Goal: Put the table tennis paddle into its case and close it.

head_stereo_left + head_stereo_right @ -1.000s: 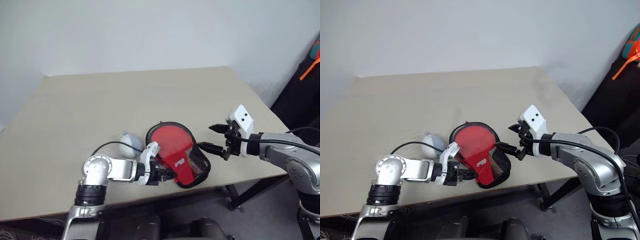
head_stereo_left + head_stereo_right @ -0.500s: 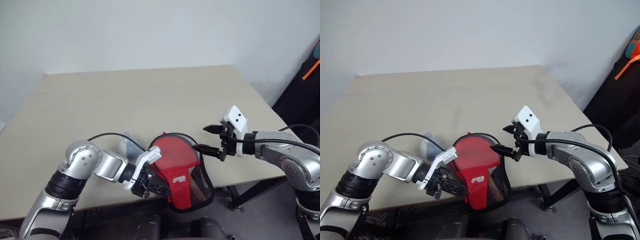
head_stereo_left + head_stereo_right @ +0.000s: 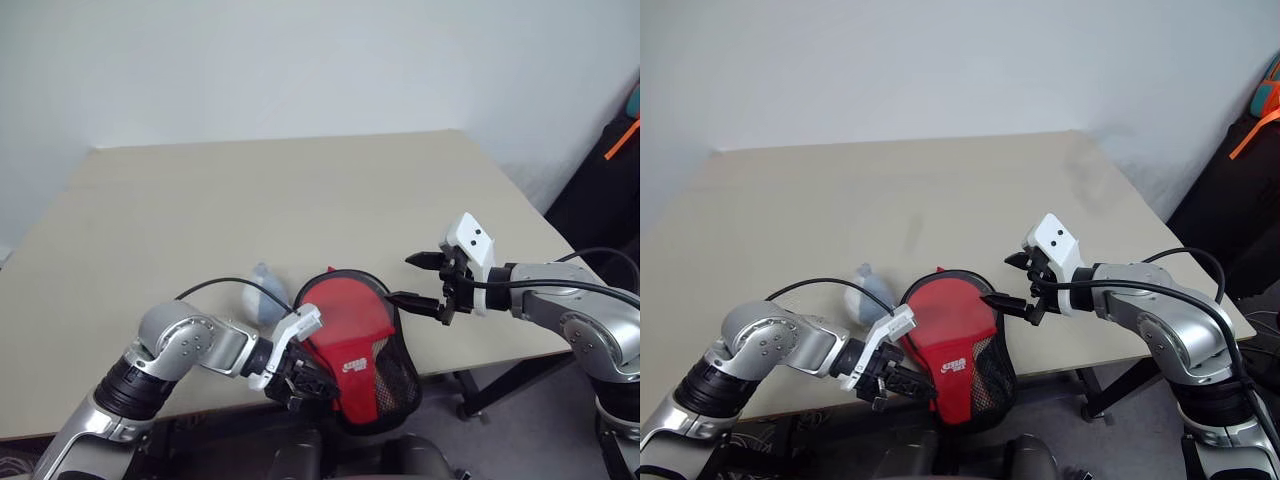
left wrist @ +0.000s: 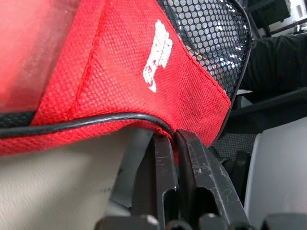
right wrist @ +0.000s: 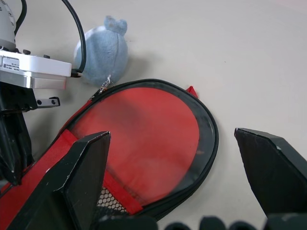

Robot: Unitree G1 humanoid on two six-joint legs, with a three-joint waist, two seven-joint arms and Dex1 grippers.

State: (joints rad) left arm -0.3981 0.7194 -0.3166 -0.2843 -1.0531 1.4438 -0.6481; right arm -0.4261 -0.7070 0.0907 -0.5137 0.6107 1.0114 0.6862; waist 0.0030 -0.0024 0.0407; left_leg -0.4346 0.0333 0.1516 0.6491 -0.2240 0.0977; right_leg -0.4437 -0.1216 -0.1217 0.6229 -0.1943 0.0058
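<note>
The red case (image 3: 352, 322), edged in black with a mesh narrow end, lies at the table's front edge, and that mesh end hangs past the edge. My left gripper (image 3: 313, 386) is shut on the case's lower edge near the white logo (image 4: 156, 55); the fabric is pinched between its fingers (image 4: 162, 182). My right gripper (image 3: 408, 278) hovers open just right of the case's round end (image 5: 144, 139), touching nothing. The paddle's red face shows through the case's clear window.
A small pale blue plush toy (image 3: 264, 301) sits on the beige table (image 3: 300, 190) just left of the case, beside my left arm's black cable. A black object with an orange strap stands off the table's right side (image 3: 620, 150).
My left arm swung its elbow out and drew back, tilting the case and dragging its mesh end over the front edge. The right gripper stayed open and nearly in place.
</note>
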